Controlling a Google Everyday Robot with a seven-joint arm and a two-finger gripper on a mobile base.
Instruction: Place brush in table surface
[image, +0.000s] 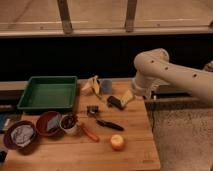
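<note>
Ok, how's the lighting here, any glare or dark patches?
Camera view: warm, dim light; table surface evenly lit, no glare; the band behind it nearly black; the brush stands out on the wood; the gripper, near the table's far edge, is as pale as the arm.

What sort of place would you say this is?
Likely a robot-testing workspace: a butcher-block table surface holding a green tray, bowls, an apple and a brush, with the gripper over its far end.

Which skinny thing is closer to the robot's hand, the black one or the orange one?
The black brush. The gripper hangs over the table's far side, and the orange stick lies farther from it, beside the cup.
</note>
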